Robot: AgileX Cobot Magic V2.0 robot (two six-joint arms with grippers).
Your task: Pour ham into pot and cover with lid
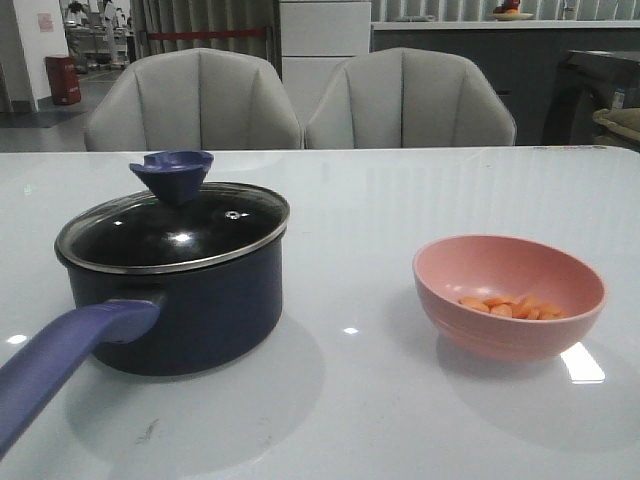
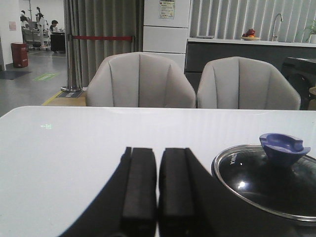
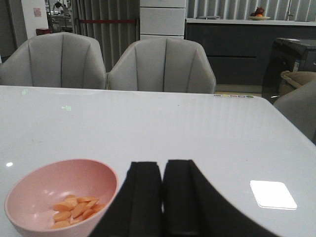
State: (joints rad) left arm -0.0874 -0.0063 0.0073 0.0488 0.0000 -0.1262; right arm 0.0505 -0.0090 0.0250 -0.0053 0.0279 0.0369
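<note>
The dark navy pot point(image 1: 190, 300) stands at the left of the table, its blue-purple handle point(image 1: 60, 360) pointing toward the front left. The glass lid point(image 1: 170, 230) with its blue knob point(image 1: 172, 172) sits on the pot; it also shows in the left wrist view point(image 2: 266, 177). The ham point(image 1: 512, 306), orange-pink slices, lies in a pink bowl point(image 1: 505, 295) at the right; both show in the right wrist view, ham point(image 3: 74, 210) and bowl point(image 3: 59, 195). My left gripper point(image 2: 157, 153) is part open and empty, beside the pot. My right gripper point(image 3: 163, 168) is part open and empty, beside the bowl. Neither gripper shows in the front view.
Two grey chairs point(image 1: 300, 100) stand behind the table's far edge point(image 1: 400, 150). The white tabletop point(image 1: 350, 230) lies between the pot and the bowl. A counter and a curtain are far behind.
</note>
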